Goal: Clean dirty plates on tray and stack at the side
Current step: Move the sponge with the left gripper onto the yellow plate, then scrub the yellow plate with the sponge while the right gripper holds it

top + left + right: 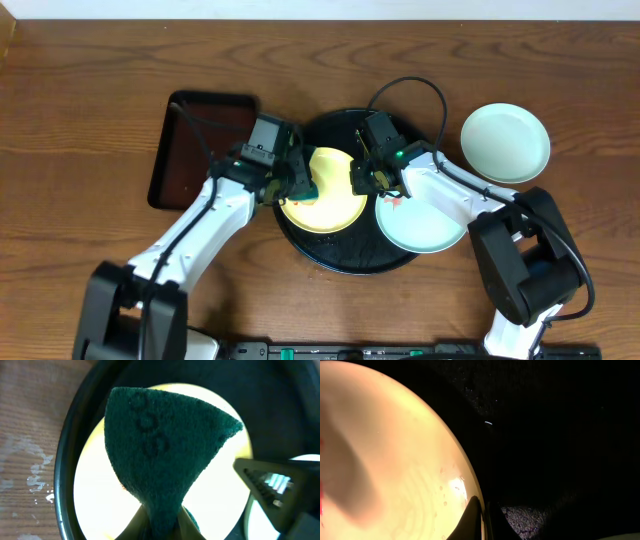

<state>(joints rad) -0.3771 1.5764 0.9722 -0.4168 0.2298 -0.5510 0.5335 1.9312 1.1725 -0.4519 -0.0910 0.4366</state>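
Observation:
The pale yellow plate [325,192] lies on the round black tray [340,255], with a red smear at its left rim. My left gripper [303,186] is shut on a dark green scouring pad [167,445] held over the yellow plate [100,495]. My right gripper [362,180] is shut on the yellow plate's right rim [395,465], one finger inside and one outside. A mint-white plate [420,222] with red smears lies on the tray's right side. Another mint-white plate [506,142] sits on the table to the right of the tray.
A rectangular dark brown tray [200,145] lies left of the black tray, partly under my left arm. The wooden table [90,110] stretches around both trays.

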